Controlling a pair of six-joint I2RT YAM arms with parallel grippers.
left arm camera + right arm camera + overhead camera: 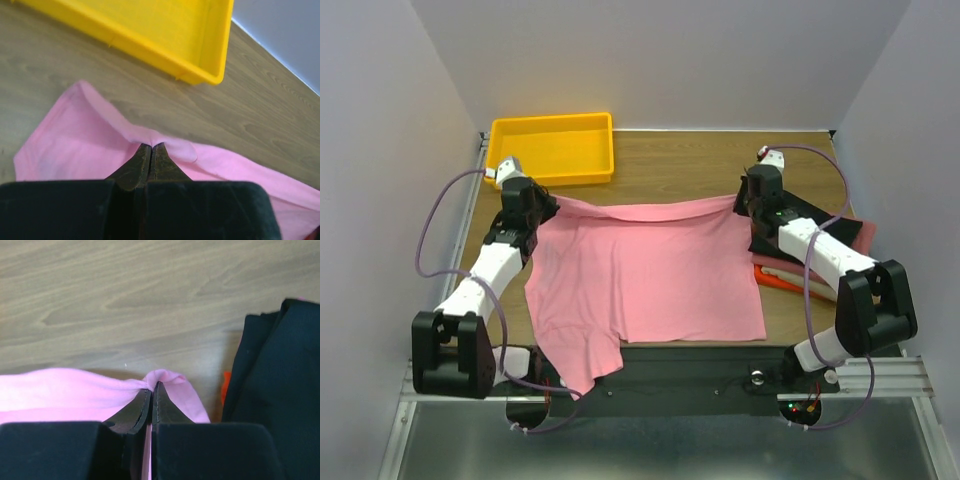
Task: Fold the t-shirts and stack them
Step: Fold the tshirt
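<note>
**Both grippers pinching the far edge of the pink shirt**

From their bases at 6 o'clock, I see the left arm (485, 270) angled up towards 10 o'clock and the right arm (825, 255) bent back towards 2 o'clock. Each wrist tips down to the cloth.

The count is two arms, one spread pink shirt (640, 275), four folded shirts and one yellow tray (555, 148).

The pink shirt is in the middle of the table (690, 165), its far edge held up by both grippers. One lobe trails past the near edge at 7 o'clock. Its far edge runs across from 9 to 3 o'clock and sags slightly between the grips, while the body of it runs from 12 to 6.

The left gripper (151, 146) is clenched on a fold of that edge at its 9 o'clock end. The right gripper (154, 385) is clenched on the 3 o'clock end.

Just beside the right gripper at 3 o'clock is the stack. The black shirt (830, 225) is on top, with a folded pink one (865, 236), a beige one (785, 270) and an orange-red one (778, 283) showing at the edges.

The tray sits at 11 o'clock, apart from the shirt.
</note>
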